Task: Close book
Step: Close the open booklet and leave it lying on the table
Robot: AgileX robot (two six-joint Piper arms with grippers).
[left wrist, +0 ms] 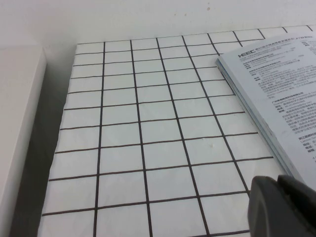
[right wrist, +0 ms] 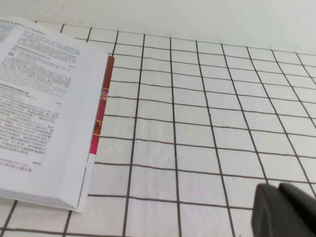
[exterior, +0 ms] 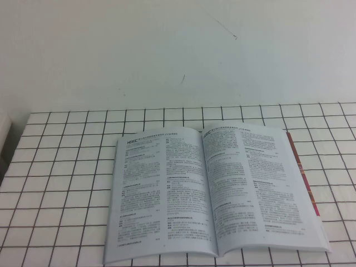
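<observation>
The book (exterior: 214, 192) lies open and face up on the grid-patterned bench (exterior: 61, 167), near the middle. Its centre fold runs away from the robot, slightly skewed. Both open pages are white with dense columns of small print. A red and orange cover edge (exterior: 303, 178) shows from under the right-hand pages.

White-paged book (exterior: 217, 189) (red cover edge (exterior: 303, 178)) on black-gridded white cloth (exterior: 67, 167); left gripper (left wrist: 281, 202), right gripper (right wrist: 284, 207) dark grey.
</observation>
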